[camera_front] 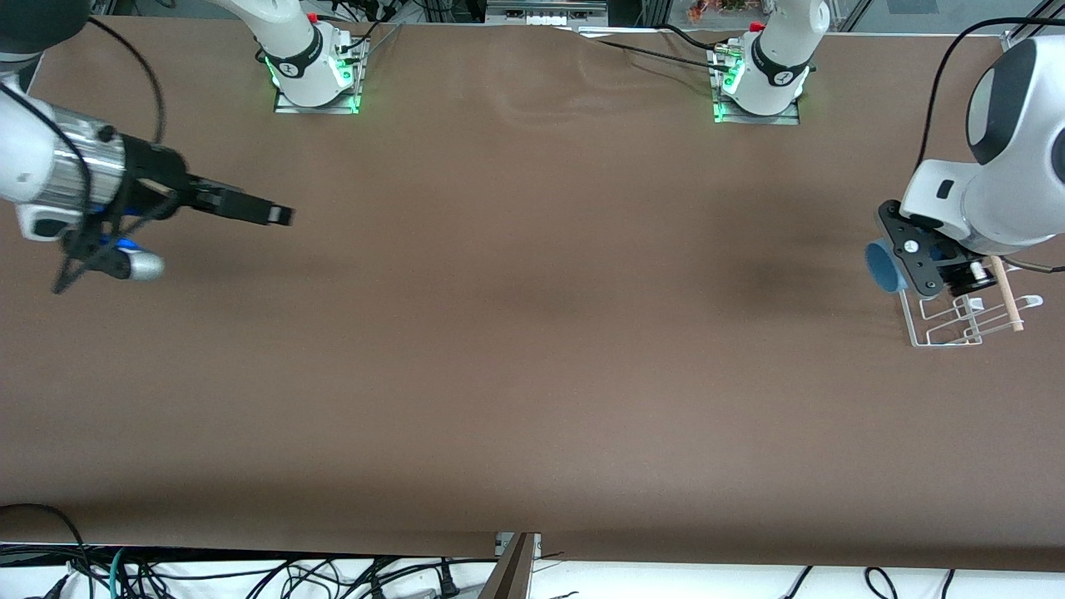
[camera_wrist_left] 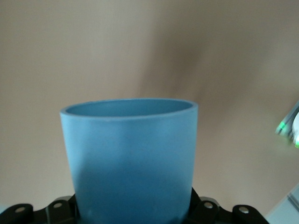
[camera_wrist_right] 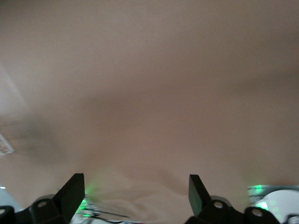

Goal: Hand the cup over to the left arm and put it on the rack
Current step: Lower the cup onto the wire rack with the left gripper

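Rack (camera_front: 965, 320), white wire, mid-right of the front frame at my left arm's end of the table; no item seen in it. My left gripper (camera_front: 903, 266) sits over its edge, clamped on the cup (camera_front: 884, 268), mouth turned sideways, nothing visible inside. My right gripper (camera_front: 279, 215), upper left, moves with fingers spread, holding nothing.

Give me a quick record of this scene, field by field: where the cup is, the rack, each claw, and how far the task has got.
cup: held by the left claw, above the rack's edge
rack: on the table at the left arm's end, nothing on it
left claw: shut on the cup
right claw: open, holding nothing, moving over the table at the right arm's end
task stage: handover done, cup not yet on the rack
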### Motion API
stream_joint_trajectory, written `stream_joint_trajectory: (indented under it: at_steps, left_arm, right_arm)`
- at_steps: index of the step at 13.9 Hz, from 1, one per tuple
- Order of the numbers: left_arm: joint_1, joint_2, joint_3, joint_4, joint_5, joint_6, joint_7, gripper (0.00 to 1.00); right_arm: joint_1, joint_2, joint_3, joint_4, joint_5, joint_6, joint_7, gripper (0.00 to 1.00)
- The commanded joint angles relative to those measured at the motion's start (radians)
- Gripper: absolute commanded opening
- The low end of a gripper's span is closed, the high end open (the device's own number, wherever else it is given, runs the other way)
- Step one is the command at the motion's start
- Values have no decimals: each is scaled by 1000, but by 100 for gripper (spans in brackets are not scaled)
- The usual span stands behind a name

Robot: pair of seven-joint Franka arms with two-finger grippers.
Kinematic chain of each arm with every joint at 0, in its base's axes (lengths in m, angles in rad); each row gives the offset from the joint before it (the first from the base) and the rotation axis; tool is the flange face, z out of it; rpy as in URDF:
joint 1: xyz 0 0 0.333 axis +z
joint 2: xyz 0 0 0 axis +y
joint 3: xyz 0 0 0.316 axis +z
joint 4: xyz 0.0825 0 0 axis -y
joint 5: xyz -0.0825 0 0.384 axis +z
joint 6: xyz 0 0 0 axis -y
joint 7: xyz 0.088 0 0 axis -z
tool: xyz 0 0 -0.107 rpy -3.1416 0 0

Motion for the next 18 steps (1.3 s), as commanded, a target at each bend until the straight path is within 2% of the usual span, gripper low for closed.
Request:
stream_joint_trajectory:
  at_steps: [1,3,5,7,10,11,13,18]
  left_arm:
    - [49,-11,-9,-53,167,-32,-19,0]
    - [46,-2,-11,-103,302,-76,-19,0]
    - [44,-2,-12,-200,434,-75,-21,0]
    - [40,9,-16,-299,601,-62,-47,0]
    - [43,18,-16,-435,786,11,-61,0]
    - [44,18,-16,-484,850,17,-73,0]
    - [51,35,-14,-570,976,22,-169,0]
    - [92,24,-11,-676,1035,63,-243,0]
  right_arm:
    - [16,-66,-33,-130,-76,19,-140,99]
    - [20,-113,-29,-226,-175,101,-186,99]
    - [34,-218,-10,-390,-248,230,-204,99]
    - [34,-324,40,-484,-353,286,-224,99]
    - [36,-339,77,-439,-439,281,-226,99]
    - [36,-339,106,-409,-484,263,-224,99]
    - [34,-337,129,-363,-515,168,-212,99]
    - [32,-331,125,-334,-509,166,-226,99]
